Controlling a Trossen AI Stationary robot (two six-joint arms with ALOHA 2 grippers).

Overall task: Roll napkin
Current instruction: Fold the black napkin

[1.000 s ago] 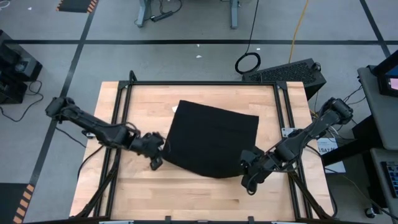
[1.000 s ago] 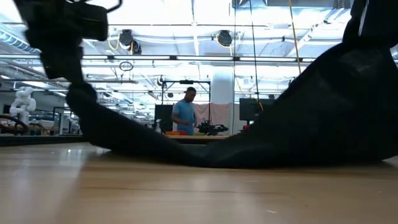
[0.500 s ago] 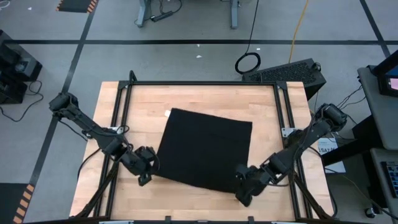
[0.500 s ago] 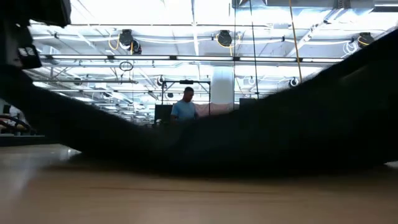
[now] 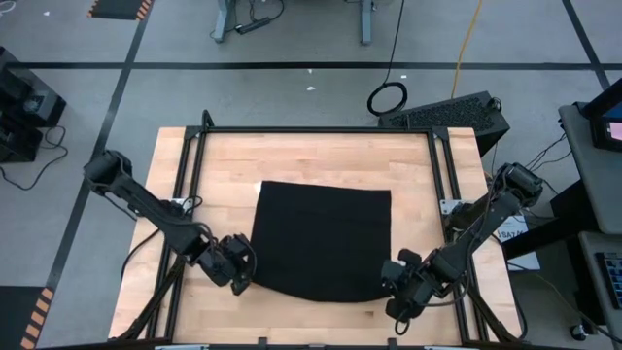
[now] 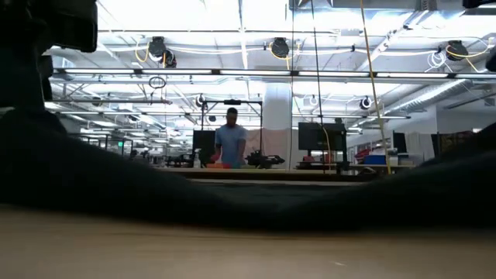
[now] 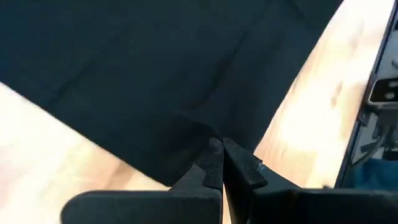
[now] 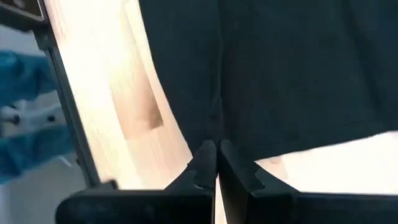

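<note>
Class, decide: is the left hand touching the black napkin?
Touching. The left wrist view shows the left hand shut, its fingertips pinching the napkin at a corner.

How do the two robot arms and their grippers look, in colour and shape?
Both arms are black, built of slim jointed links with rounded joint housings. The left gripper and the right gripper each end in two flat, matte black fingers with angular stepped bases. No markings show on them.

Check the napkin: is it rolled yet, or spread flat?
Spread flat, not rolled. The napkin lies open as one sheet on the table, with the left hand and right hand each pinching a near corner.
</note>
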